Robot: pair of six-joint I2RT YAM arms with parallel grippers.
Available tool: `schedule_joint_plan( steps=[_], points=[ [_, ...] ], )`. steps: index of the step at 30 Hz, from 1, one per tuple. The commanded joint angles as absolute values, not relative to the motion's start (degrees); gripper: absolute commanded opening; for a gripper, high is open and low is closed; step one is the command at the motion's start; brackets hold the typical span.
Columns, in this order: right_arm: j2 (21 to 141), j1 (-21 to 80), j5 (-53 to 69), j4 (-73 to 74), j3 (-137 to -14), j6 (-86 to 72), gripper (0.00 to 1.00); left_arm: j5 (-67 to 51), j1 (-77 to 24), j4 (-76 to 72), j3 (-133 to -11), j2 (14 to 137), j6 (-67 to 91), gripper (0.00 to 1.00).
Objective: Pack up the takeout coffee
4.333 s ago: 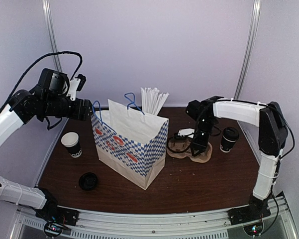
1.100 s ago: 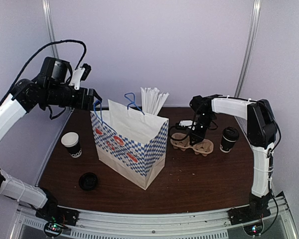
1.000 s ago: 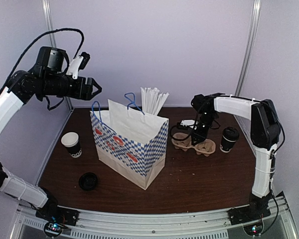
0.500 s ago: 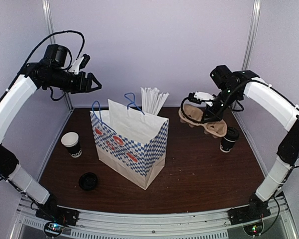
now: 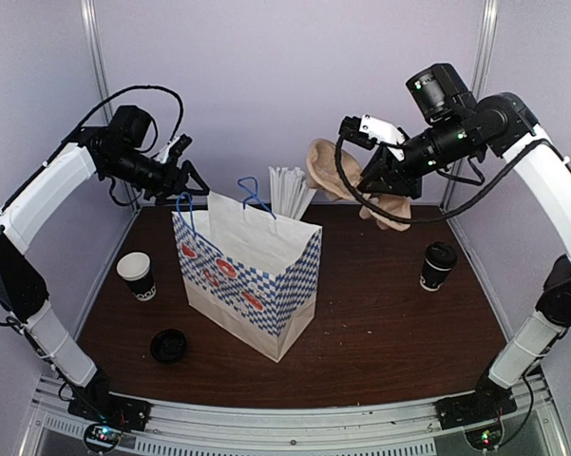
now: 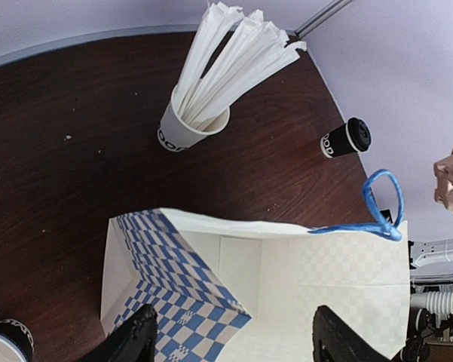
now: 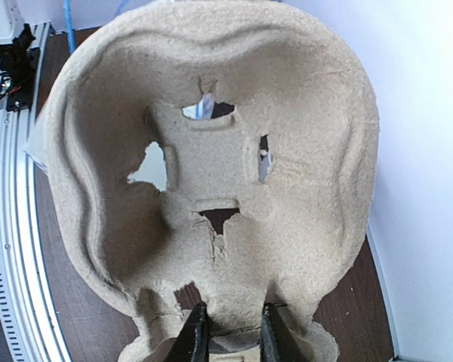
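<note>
On the desk (image 5: 390, 332), near its right edge, the takeout coffee (image 5: 438, 265) stands upright with its lid on, well apart from the blue-checked paper bag (image 5: 256, 271). High above the desk, the right hand (image 7: 228, 335) pinches the middle of a pulp cup carrier (image 5: 325, 169), which hangs tilted in the air. The left hand (image 6: 230, 348) hovers above the bag with its fingers spread wide, gripping nothing.

Table (image 5: 390, 328) bears bag (image 5: 252, 275), takeout coffee (image 5: 438, 265), lidless cup (image 5: 136, 275), lid (image 5: 169, 345), straw cup (image 6: 182, 132).
</note>
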State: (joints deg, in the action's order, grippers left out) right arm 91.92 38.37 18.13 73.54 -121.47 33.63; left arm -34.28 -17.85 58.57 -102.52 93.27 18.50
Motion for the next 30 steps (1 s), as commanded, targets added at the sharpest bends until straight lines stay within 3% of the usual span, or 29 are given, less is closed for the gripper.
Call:
schedule_joint_plan(
  steps=[1, 5, 8, 18, 30],
  points=[
    [94.72, 44.29, 18.44, 73.59, -126.04, 33.26, 0.19, -29.33, -19.75, 64.76, -103.14, 93.43, 16.98, 0.71],
    [98.66, 49.74, 15.72, 71.87, -133.55, 34.23, 0.19, -25.03, -22.83, 67.89, -103.99, 95.16, 15.95, 0.70],
    [101.61, 52.51, 14.75, 68.48, -138.86, 32.89, 0.19, -18.92, -25.20, 70.51, -105.15, 96.52, 15.56, 0.60],
    [106.52, 56.49, 16.01, 64.78, -144.43, 29.79, 0.19, -20.33, -29.08, 67.08, -103.33, 92.98, 22.12, 0.00],
    [103.96, 60.71, 13.08, 64.69, -133.97, 28.12, 0.19, -25.18, -33.67, 53.39, -94.21, 85.15, 40.16, 0.00]
  ],
)
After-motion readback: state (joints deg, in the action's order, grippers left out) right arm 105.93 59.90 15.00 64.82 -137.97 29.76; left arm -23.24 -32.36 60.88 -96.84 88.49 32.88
